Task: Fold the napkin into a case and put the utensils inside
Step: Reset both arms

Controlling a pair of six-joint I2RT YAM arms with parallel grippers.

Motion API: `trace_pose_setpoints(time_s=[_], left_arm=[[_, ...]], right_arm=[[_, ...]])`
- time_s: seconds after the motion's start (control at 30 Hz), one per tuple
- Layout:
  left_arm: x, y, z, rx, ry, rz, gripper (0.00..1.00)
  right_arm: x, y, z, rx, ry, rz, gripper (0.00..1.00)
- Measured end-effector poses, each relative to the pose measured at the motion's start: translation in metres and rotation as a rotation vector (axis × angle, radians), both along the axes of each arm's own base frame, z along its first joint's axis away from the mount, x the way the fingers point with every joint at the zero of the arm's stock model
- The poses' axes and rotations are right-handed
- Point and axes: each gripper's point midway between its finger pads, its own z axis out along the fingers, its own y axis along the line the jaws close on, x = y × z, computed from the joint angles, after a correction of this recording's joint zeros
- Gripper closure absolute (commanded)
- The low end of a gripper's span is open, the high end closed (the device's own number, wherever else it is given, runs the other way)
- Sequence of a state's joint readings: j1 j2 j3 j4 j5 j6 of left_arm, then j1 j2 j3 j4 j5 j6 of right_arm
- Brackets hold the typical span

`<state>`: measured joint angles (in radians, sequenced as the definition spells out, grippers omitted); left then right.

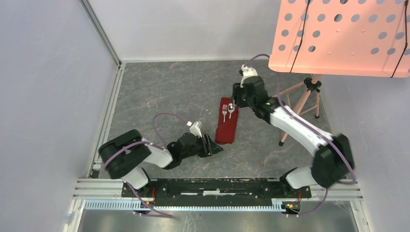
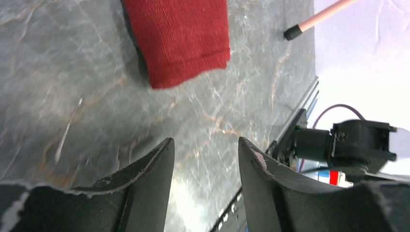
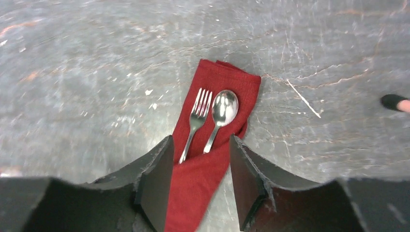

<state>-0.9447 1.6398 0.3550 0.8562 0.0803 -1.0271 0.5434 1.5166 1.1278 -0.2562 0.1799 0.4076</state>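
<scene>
Resting partly inside the case point(image 3: 194, 186), fork point(image 3: 197, 115) beside spoon point(image 3: 225, 107).

We saw a grey, stone-patterned counter point(image 1: 164, 92), scuffed with pale scratches and veined with thin orange lines. Plain white walls point(image 1: 43, 72) closed it in on the left and at the back. Over the far right corner hung a salmon-pink perforated panel point(image 1: 338, 38) — two black cords point(image 1: 297, 43) ran down its face. Beneath it stood a tripod point(image 1: 311, 86) with thin pink legs, one black-tipped foot point(image 2: 292, 33) resting on the counter. An aluminium rail point(image 1: 96, 186) ran along the near edge.
</scene>
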Motion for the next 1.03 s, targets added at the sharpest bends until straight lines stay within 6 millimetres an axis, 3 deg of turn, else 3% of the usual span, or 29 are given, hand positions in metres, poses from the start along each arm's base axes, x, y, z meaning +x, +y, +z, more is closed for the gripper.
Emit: trace_pose_setpoints(time_s=[0.07, 0.13, 0.23, 0.33, 0.5, 0.63, 0.7, 0.9, 0.93, 1.03], left_arm=[[-0.011, 0.014, 0.009, -0.005, -0.003, -0.002, 0.38], [-0.019, 0.025, 0.027, -0.025, -0.017, -0.003, 0.34], [-0.025, 0.037, 0.078, -0.092, -0.097, -0.003, 0.27], [-0.024, 0.055, 0.153, -0.140, -0.247, 0.027, 0.23], [-0.025, 0.108, 0.303, -0.178, -0.550, 0.136, 0.22], [-0.036, 0.156, 0.384, -0.165, -0.713, 0.222, 0.21], [-0.041, 0.176, 0.407, -0.140, -0.764, 0.251, 0.21], [-0.055, 0.218, 0.440, -0.063, -0.853, 0.293, 0.19], [-0.066, 0.240, 0.465, -0.084, -0.910, 0.322, 0.18], [-0.070, 0.249, 0.471, -0.087, -0.925, 0.340, 0.18]], right_arm=[[-0.020, -0.007, 0.028, 0.009, -0.083, 0.065, 0.42], [-0.055, -0.021, 0.052, 0.026, -0.162, 0.135, 0.31], [-0.102, -0.043, 0.094, 0.069, -0.307, 0.189, 0.19], [-0.141, -0.071, 0.144, 0.113, -0.481, 0.186, 0.16], [-0.194, -0.122, 0.234, 0.171, -0.734, 0.100, 0.11], [-0.222, -0.149, 0.277, 0.182, -0.842, 0.050, 0.04], [-0.231, -0.161, 0.289, 0.171, -0.868, 0.025, 0.02], [-0.257, -0.192, 0.320, 0.141, -0.946, -0.045, 0.02], [-0.270, -0.204, 0.328, 0.148, -0.988, -0.065, 0.02], [-0.273, -0.206, 0.331, 0.147, -1.011, -0.069, 0.02]])
